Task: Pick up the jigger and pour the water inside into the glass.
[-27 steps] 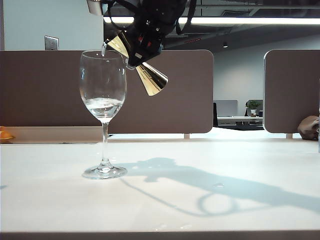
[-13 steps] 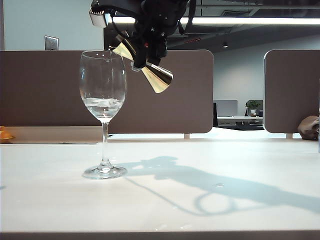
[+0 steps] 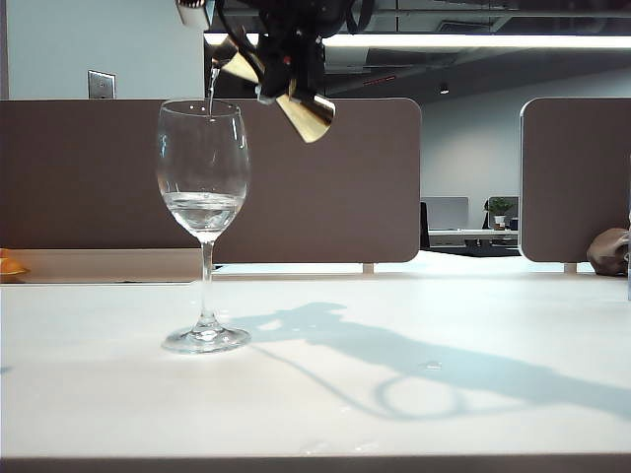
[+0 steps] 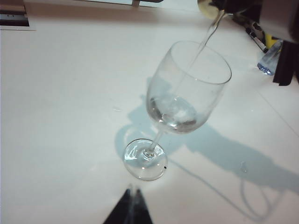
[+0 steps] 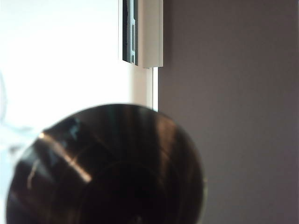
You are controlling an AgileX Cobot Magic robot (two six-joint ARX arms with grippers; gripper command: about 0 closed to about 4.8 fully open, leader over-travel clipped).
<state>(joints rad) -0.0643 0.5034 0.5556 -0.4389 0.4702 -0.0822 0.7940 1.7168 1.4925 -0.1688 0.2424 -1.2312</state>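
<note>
You see water [image 4: 211,31] streaming into the upright glass [image 4: 187,88] on the white table [image 4: 60,116], left gripper [image 4: 131,201] tips closed below.

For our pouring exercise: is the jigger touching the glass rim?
Apart. The exterior view shows the jigger above the glass, water falling across the gap.
</note>
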